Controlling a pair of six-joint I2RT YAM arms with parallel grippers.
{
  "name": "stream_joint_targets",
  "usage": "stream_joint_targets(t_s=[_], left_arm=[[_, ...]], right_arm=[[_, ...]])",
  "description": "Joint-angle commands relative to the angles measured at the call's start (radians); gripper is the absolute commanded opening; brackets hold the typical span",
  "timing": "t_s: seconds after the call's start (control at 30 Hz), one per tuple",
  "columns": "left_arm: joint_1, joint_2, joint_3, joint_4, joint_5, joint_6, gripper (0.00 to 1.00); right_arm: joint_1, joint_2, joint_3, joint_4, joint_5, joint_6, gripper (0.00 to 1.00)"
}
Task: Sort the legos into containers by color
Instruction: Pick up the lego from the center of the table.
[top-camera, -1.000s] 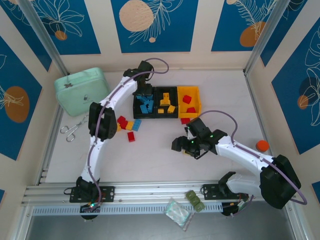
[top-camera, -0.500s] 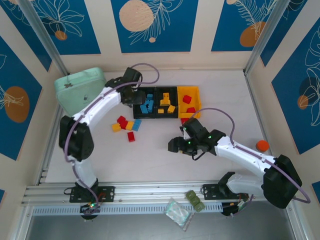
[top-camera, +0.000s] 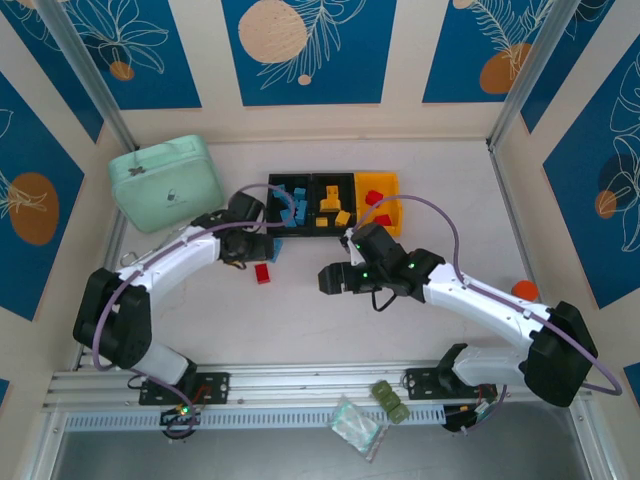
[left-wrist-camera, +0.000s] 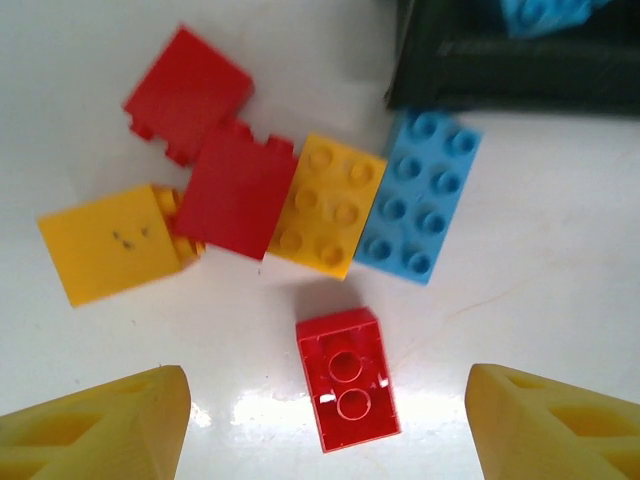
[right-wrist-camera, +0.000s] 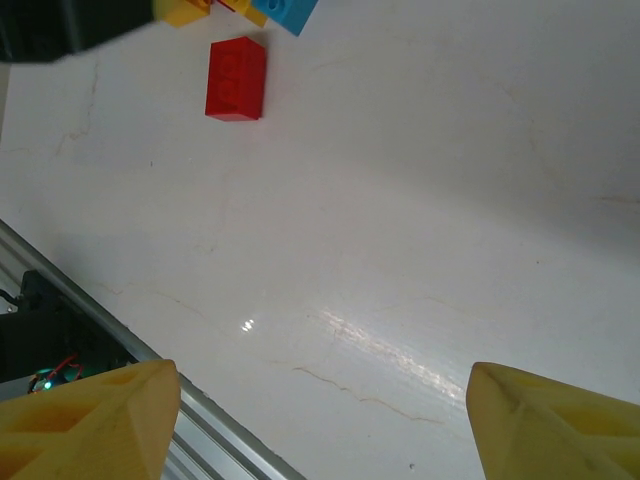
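In front of the containers (top-camera: 311, 200): seven loose legos (left-wrist-camera: 330, 205) lie on the worktop (top-camera: 300, 330), toward its rear middle. Two red, two yellow-orange and one blue touch in a cluster, and a lone red brick (left-wrist-camera: 348, 378) sits just nearer the front edge; another red one lies by the orange-yellow bin, hidden under the right arm.
Left end effector (left-wrist-camera: 325, 400): a second ago it hung over the left black bin (top-camera: 270, 190). It has since swung back and now hovers above the lone red brick, fingers (left-wrist-camera: 100, 425) spread wide with nothing between them.
Right end effector (right-wrist-camera: 320, 400): it has slid leftward toward the worktop's middle, fingers apart and empty, with the same red brick at the top of its wrist view.
Sorted so far: blue pieces in the left black bin, yellow-orange in the middle black bin (top-camera: 330, 232), red in the orange-yellow bin (top-camera: 395, 210) on the right.
Meaning for the task: a drop into the left bin looks finished and a fresh pick is starting. The lone red brick seems the likeliest target, bound for the orange-yellow bin.
Risk: both arms are closing on one patch and could crowd each other.
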Motion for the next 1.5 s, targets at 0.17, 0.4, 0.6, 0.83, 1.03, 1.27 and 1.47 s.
stream_joint_targets(t_s=[0.17,0.4,0.6,0.83,1.03,1.27,1.47], left_arm=[[-0.070,0.040,-0.092,0.092,-0.020,-0.092,0.72],[-0.078,0.125,-0.098,0.126,-0.049,-0.109,0.65],[-0.081,0.140,-0.088,0.111,-0.050,-0.103,0.42],[-0.101,0.049,-0.084,0.065,-0.012,-0.079,0.31],[-0.161,0.031,-0.001,0.035,0.033,-0.061,0.30],[-0.243,0.160,0.210,0.015,0.056,-0.039,0.30],[-0.294,0.328,0.457,-0.025,0.074,-0.011,0.30]], right_arm=[[0.019,-0.002,-0.021,0.007,0.027,0.007,0.75],[0.016,-0.040,-0.055,0.000,0.043,0.026,0.74],[0.014,-0.057,-0.064,-0.006,0.054,0.029,0.74],[-0.034,-0.095,-0.065,-0.047,0.048,0.038,0.74],[-0.165,-0.161,-0.066,-0.140,0.051,0.064,0.73],[-0.329,-0.271,-0.098,-0.248,0.068,0.100,0.72],[-0.431,-0.362,-0.151,-0.287,0.036,0.112,0.72]])
